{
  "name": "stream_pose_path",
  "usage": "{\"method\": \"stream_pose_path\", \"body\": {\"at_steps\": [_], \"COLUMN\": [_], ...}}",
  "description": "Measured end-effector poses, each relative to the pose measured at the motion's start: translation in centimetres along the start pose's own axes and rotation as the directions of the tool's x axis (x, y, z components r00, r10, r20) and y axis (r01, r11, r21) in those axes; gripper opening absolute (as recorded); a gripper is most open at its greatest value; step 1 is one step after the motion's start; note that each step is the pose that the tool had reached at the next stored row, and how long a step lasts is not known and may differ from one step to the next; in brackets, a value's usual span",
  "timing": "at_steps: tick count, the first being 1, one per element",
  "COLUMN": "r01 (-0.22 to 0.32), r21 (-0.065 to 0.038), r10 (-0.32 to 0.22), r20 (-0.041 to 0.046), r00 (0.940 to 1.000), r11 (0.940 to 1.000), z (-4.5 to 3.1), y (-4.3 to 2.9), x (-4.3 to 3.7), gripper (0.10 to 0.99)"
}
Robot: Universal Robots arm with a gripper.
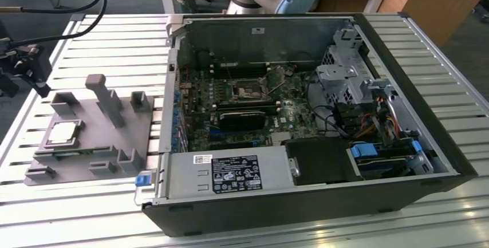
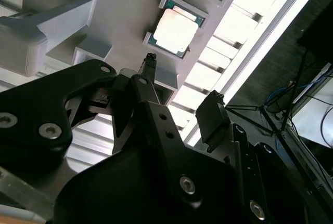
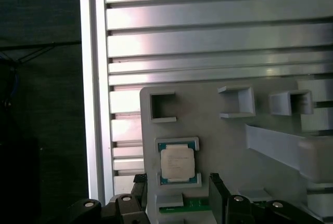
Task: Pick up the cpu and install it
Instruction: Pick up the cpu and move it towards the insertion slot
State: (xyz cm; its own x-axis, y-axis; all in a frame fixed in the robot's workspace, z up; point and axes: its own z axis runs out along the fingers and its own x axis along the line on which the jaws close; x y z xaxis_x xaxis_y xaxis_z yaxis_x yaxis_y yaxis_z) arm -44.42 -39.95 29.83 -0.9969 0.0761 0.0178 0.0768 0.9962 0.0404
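The cpu is a small square chip with a silvery top. It lies flat in a recess of the grey fixture plate, at the exterior view's left. My gripper hangs above the plate. Both wrist views look down on the cpu. My gripper is open, its black fingertips apart on either side of the chip's line, with nothing between them. It is above the chip and not touching it.
An open computer case fills the middle and the exterior view's right, with the motherboard socket and a black block inside. Upright posts rise from the fixture plate. A green board strip lies beside the cpu. The table is slatted metal.
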Motion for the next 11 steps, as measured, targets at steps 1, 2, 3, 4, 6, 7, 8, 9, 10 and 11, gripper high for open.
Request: {"method": "stream_pose_path", "body": {"at_steps": [1,2,3,4,6,7,8,9,10,11], "r01": [0.000,0.000,0.000,0.000,0.000,0.000,0.000,0.000,0.000,0.000], "r21": [0.000,0.000,0.000,0.000,0.000,0.000,0.000,0.000,0.000,0.000], "r10": [0.000,0.000,0.000,0.000,0.000,0.000,0.000,0.000,0.000,0.000], "r20": [0.0000,0.0001,0.0000,0.0000,-0.0001,0.0000,0.0000,0.0000,0.0000,0.0000], "r00": [1.0000,1.0000,1.0000,1.0000,1.0000,1.0000,1.0000,1.0000,1.0000,1.0000], "r11": [1.0000,1.0000,1.0000,1.0000,1.0000,1.0000,1.0000,1.0000,1.0000,1.0000], "z": [0.06,0.14,0.21,0.29,0.44,0.53,0.61,0.69,0.77,0.86], "y": [0.00,0.00,-0.01,-0.01,-0.02,-0.02,-0.02,-0.03,-0.03,-0.03], "x": [0.00,0.00,0.00,-0.01,-0.01,-0.01,-0.01,-0.01,-0.01,-0.02], "gripper": [0.588,0.588,0.588,0.588,0.588,0.588,0.588,0.588,0.588,0.588]}}
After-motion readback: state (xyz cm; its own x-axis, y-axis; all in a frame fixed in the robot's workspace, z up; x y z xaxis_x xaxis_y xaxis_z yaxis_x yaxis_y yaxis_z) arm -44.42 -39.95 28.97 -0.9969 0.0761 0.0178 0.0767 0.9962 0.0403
